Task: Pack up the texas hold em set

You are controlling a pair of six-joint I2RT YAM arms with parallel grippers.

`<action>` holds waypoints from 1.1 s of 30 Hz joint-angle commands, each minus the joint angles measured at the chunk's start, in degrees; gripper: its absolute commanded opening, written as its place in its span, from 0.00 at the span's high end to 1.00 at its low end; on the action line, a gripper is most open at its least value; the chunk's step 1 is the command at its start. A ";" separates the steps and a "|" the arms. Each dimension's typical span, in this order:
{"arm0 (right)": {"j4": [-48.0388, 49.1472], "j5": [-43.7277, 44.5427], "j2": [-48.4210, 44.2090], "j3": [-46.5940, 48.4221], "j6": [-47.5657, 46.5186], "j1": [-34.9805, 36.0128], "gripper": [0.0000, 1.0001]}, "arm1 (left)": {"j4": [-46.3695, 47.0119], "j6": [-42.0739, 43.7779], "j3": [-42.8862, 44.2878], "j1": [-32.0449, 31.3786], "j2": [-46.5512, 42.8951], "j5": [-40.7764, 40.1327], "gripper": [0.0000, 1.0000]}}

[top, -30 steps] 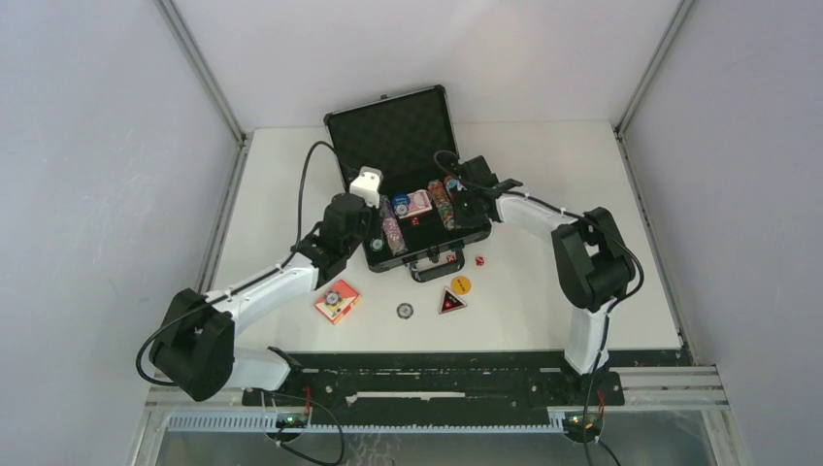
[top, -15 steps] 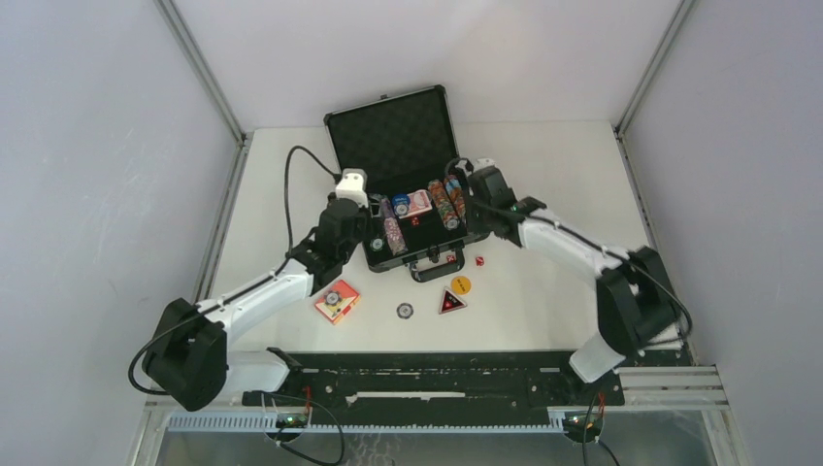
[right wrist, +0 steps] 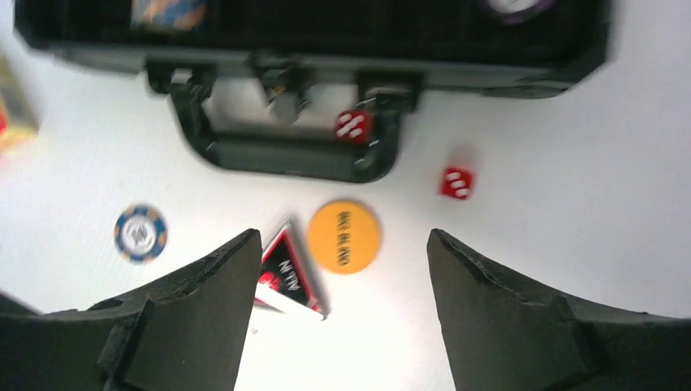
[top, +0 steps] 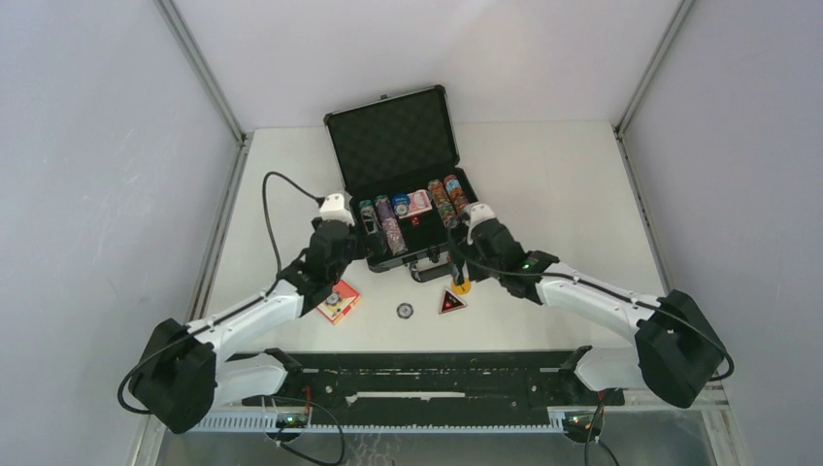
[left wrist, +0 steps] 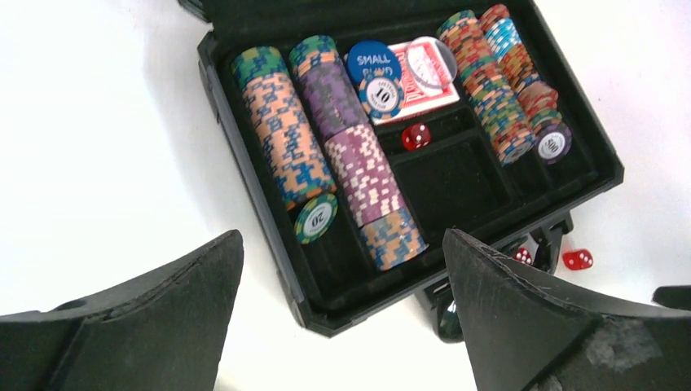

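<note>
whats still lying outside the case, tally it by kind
red dice: 2
yellow big blind button: 1
triangular all-in button: 1
red card box: 1
poker chips: 2, one lying alone, one on top of the card box
total: 7

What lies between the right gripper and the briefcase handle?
In the right wrist view, a yellow round button and a black-and-red triangular marker lie between the open right gripper and the briefcase handle.
</note>
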 commanded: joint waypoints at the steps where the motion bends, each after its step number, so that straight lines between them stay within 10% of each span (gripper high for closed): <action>1: 0.84 -2.84 2.03 0.49 -2.21 5.97 0.17 | 5.04 -2.46 -4.56 -0.10 -5.17 0.88 0.04; 33: -3.01 -3.41 29.90 21.08 -4.05 23.27 0.32 | -6.93 -14.44 -9.39 5.46 -13.92 -9.52 0.15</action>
